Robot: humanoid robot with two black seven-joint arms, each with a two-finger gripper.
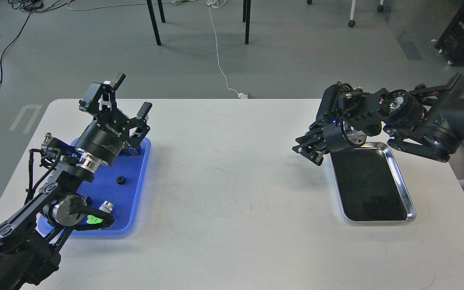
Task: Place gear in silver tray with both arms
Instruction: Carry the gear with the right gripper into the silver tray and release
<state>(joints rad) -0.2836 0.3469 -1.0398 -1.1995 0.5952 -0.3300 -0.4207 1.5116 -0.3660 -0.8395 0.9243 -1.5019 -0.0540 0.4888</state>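
On the white tabletop [232,181], the left tool [129,94] is held wide open and empty above the blue tray [135,193]; the right tool [308,147], beside the silver tray [411,209], cannot be judged.

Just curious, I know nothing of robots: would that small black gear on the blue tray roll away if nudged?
The gear looks to lie flat on the blue tray, so it would likely slide rather than roll. It looks tiny, probably light. The raised rim should stop it.

White "ROBOTIQ" lettering, upside down, marks the left hand [129,96].
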